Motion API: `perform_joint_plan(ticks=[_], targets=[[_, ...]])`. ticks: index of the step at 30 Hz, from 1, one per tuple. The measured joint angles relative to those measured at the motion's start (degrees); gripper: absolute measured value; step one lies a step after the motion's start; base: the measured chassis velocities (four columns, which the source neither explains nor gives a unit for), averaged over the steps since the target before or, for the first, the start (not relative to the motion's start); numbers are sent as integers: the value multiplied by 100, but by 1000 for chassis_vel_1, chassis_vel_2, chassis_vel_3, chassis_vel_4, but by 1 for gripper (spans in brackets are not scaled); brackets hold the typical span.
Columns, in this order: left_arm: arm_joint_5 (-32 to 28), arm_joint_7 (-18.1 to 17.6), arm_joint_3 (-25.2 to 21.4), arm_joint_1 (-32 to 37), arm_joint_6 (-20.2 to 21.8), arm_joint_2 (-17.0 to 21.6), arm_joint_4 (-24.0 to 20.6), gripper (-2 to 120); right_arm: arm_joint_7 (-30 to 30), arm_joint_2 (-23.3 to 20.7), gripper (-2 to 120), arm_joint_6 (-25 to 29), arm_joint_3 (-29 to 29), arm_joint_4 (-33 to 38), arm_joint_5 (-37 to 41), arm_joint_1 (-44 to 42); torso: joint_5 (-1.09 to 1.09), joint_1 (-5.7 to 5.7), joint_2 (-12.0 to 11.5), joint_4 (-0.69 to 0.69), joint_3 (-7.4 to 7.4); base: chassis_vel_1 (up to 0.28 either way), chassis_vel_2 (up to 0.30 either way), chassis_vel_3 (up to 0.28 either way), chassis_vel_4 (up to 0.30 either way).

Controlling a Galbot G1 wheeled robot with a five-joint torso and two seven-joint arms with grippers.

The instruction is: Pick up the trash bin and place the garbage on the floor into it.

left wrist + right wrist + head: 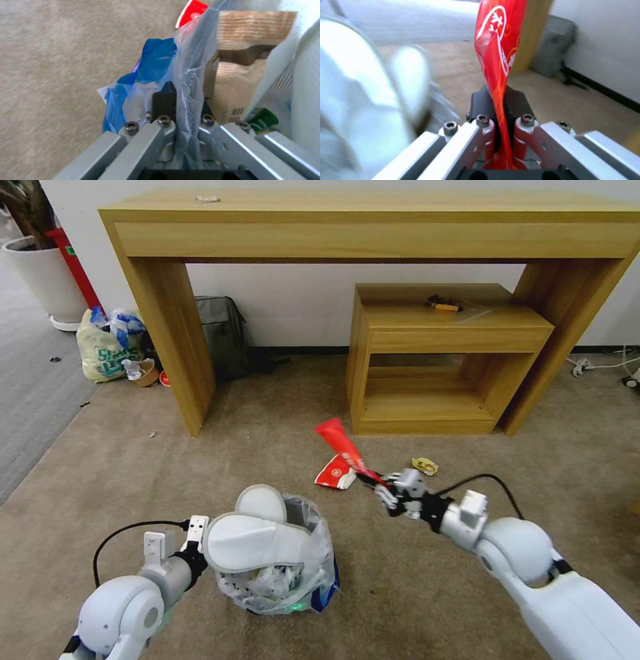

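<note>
Two grips at once. Left gripper [181, 105], fingers pinched on the plastic-lined rim of the trash bin [277, 573], low on the floor [413, 593], white slippers [257, 543] already piled inside. Right gripper [387, 488], fingers clamped on a red wrapper [343, 445], well right of the bin. Mid-collection, seemingly; next, a carry across to the bin mouth, then release. Red-and-white wrapper [335, 473] and yellow wrapper [425, 466] not yet collected.

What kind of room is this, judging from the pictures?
Probably an office or a staged test room. Beige carpet meets a white wall, a wooden console table stands over a smaller shelf unit, and a potted plant sits beside grey carpet.
</note>
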Motion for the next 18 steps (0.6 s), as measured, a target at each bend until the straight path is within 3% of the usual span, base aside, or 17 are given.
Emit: perform_joint_plan(ticks=[3, 6, 11, 18], targets=[[-26, -3, 30, -30, 0, 15, 31, 0, 5, 10, 1, -51, -423, 24, 75, 254, 5, 0, 0, -1, 0, 0, 0, 0, 0], [-35, -7, 45, -38, 0, 16, 50, 0, 8, 64, 1, -61, -1275, -70, 161, 724, 4, 0, 0, 4, 0, 0, 0, 0, 0], [-45, -15, 49, -61, 0, 18, 70, 0, -7, 219, 1, -48, -2014, -255, 182, 1143, 3, 0, 0, 3, 0, 0, 0, 0, 0], [-74, -28, 66, -110, 0, 36, 82, 0, -25, 426, 1, -12, -2369, -511, 82, 1311, 3, 0, 0, 3, 0, 0, 0, 0, 0]])
